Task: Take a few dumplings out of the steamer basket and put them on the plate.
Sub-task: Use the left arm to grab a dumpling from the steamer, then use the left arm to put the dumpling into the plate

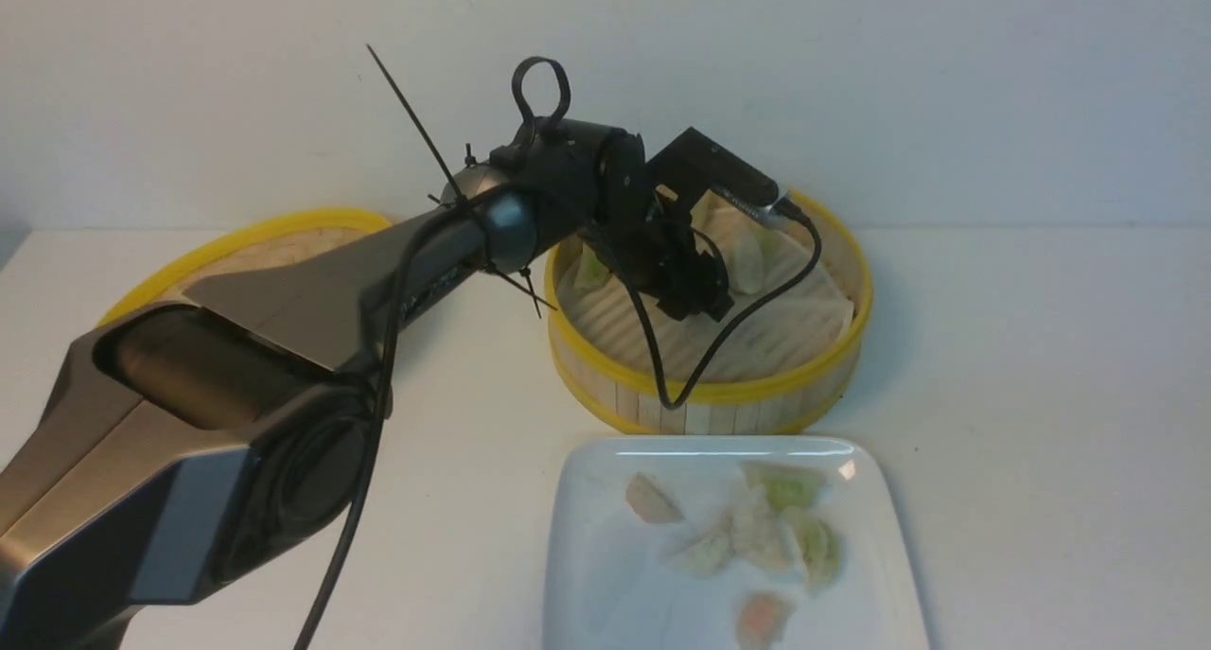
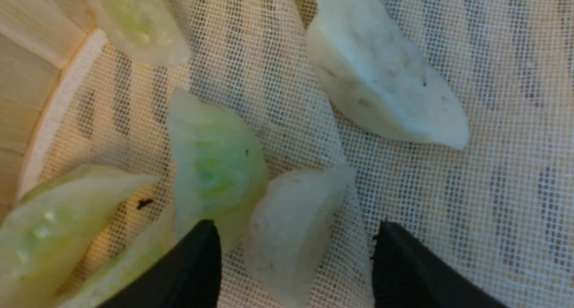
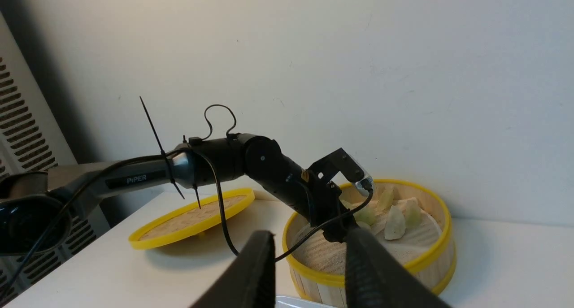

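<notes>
The steamer basket (image 1: 710, 390) stands at the middle back, and it also shows in the right wrist view (image 3: 430, 258). My left gripper (image 1: 695, 300) reaches down into it. In the left wrist view it (image 2: 298, 229) is open, with its jaws either side of a whitish dumpling (image 2: 291, 200) lying on the mesh liner. A pale green dumpling (image 2: 215, 164) touches that one, and a large white dumpling (image 2: 381, 84) lies apart. The white plate (image 1: 605, 574) in front holds several dumplings (image 1: 757, 532). My right gripper (image 3: 309, 238) is open, empty, and held high, well short of the plate.
The shallow woven lid (image 1: 246, 243) with a yellow rim lies at the back left and also shows in the right wrist view (image 3: 193, 218). The left arm's cable (image 1: 662, 385) hangs over the basket's front rim. A wall rises just behind the table.
</notes>
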